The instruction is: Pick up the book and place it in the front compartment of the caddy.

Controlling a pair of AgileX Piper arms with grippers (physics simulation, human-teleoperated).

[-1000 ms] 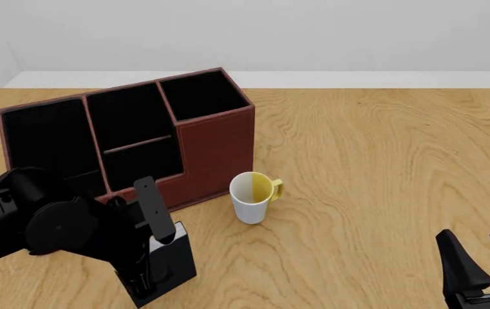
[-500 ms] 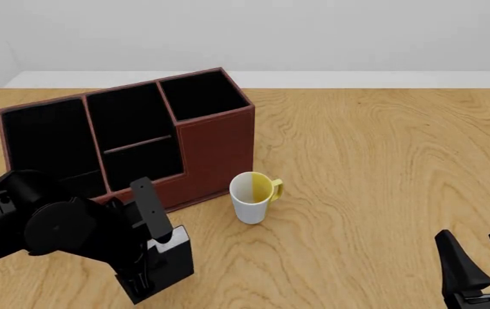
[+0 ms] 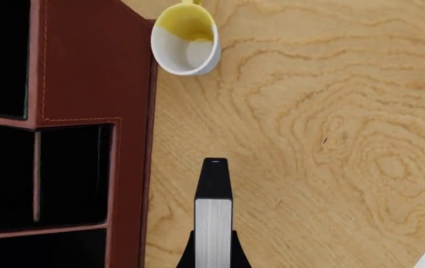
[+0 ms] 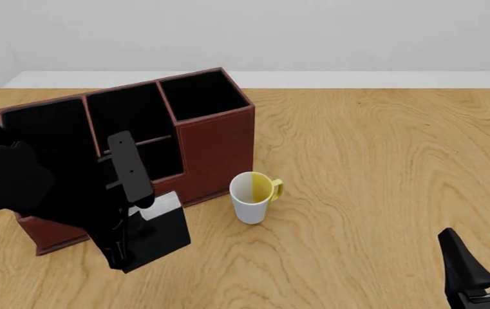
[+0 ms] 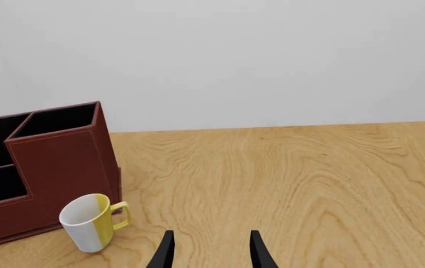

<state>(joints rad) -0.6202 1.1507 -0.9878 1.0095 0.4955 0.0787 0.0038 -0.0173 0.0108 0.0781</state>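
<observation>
My left gripper [image 4: 137,222] is shut on the black book [image 4: 157,233] and holds it off the table, tilted, white page edge [image 4: 164,205] up, just in front of the caddy's low front wall. The reddish-brown caddy [image 4: 214,145] with black-lined compartments stands at the back left. In the left wrist view the book [image 3: 214,215] shows edge-on between the fingers, over bare wood beside the caddy [image 3: 93,72]. My right gripper [image 4: 488,270] is open and empty at the near right; in its own view [image 5: 210,254] nothing lies between the fingers.
A white-and-yellow mug [image 4: 254,196] stands upright just right of the caddy's front corner; it also shows in the left wrist view [image 3: 186,39] and the right wrist view [image 5: 89,222]. The left arm covers the caddy's left front part. The wooden table [image 4: 382,167] stretches right.
My left arm has lifted the book off the table and carried it up and back toward the caddy. The right gripper has barely moved.
</observation>
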